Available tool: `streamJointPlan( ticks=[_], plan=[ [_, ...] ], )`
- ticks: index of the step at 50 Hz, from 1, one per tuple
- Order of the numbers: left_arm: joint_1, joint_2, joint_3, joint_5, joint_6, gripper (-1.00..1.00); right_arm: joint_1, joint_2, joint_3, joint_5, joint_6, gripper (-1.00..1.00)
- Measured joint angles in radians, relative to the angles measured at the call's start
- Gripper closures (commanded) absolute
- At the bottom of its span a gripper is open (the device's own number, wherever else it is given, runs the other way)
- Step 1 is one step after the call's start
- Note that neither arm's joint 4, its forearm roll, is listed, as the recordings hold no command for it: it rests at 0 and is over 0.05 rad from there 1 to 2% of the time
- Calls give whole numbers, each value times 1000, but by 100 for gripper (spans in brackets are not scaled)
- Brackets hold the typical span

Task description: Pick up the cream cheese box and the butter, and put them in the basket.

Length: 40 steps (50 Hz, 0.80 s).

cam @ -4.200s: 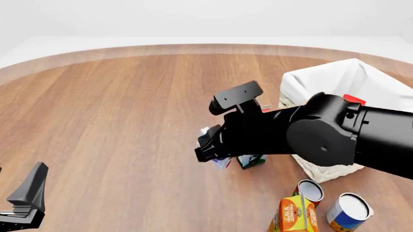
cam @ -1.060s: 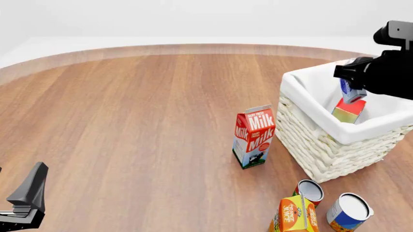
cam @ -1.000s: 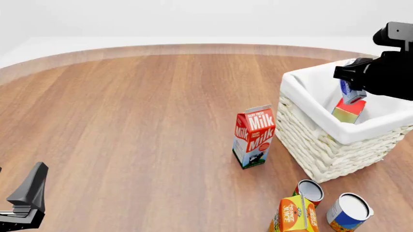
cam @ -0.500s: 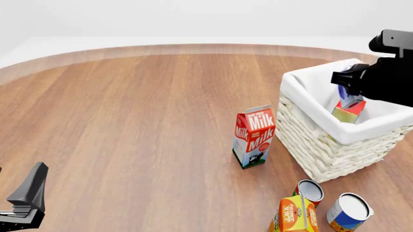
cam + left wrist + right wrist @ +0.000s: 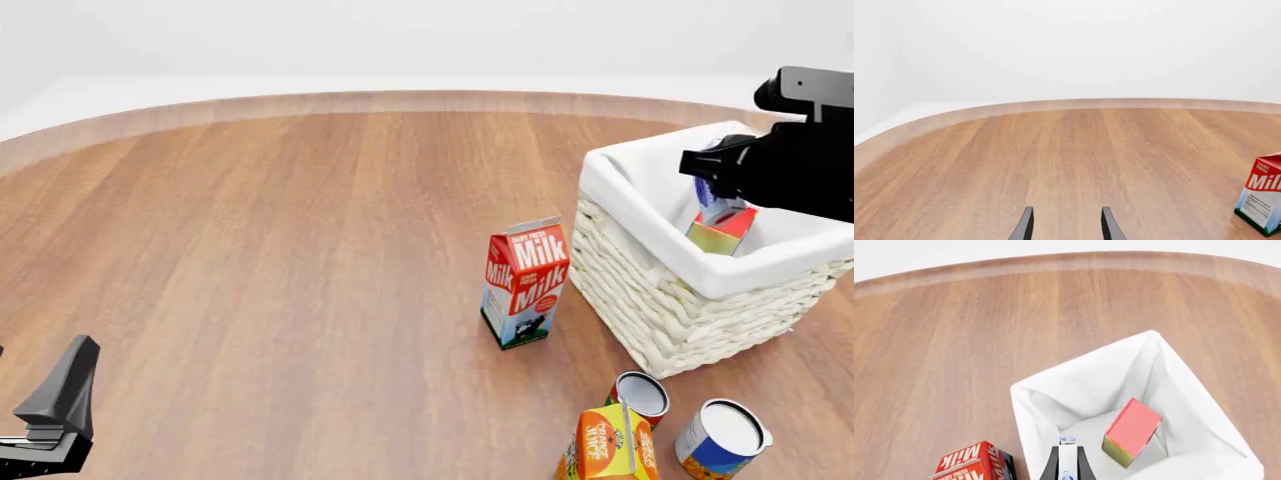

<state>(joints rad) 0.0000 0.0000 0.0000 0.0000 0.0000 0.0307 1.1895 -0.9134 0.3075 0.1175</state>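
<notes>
Both arms read matte black w/ no colour accents that I can see. Right arm (image 5: 801, 165), upper right of front view: blocky angular housing w/ a boxy black module on top, faint light specks on its face, too small to tell if screws. Left arm (image 5: 51, 415), lower left corner: dark wedge-shaped piece, greyer lower edge. Left fingers (image 5: 1024, 226) are thin, tapered black blades, a pair. No cables or markings visible.

Woven wicker basket (image 5: 667, 310), white cloth liner (image 5: 627, 180), smooth wooden table (image 5: 294, 240).
</notes>
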Motion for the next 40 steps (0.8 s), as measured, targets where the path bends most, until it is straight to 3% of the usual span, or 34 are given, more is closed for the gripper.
streamJointPlan(
  ticks=[36, 37, 40],
  plan=[
    [0, 0, 0, 0, 0, -100, -7, 74, 28, -64, 7, 100],
    [0, 0, 0, 0, 0, -100, -6, 75, 29, -67, 8, -100],
    [0, 0, 0, 0, 0, -100, -4, 77, 30, -72, 11, -100]
  ],
)
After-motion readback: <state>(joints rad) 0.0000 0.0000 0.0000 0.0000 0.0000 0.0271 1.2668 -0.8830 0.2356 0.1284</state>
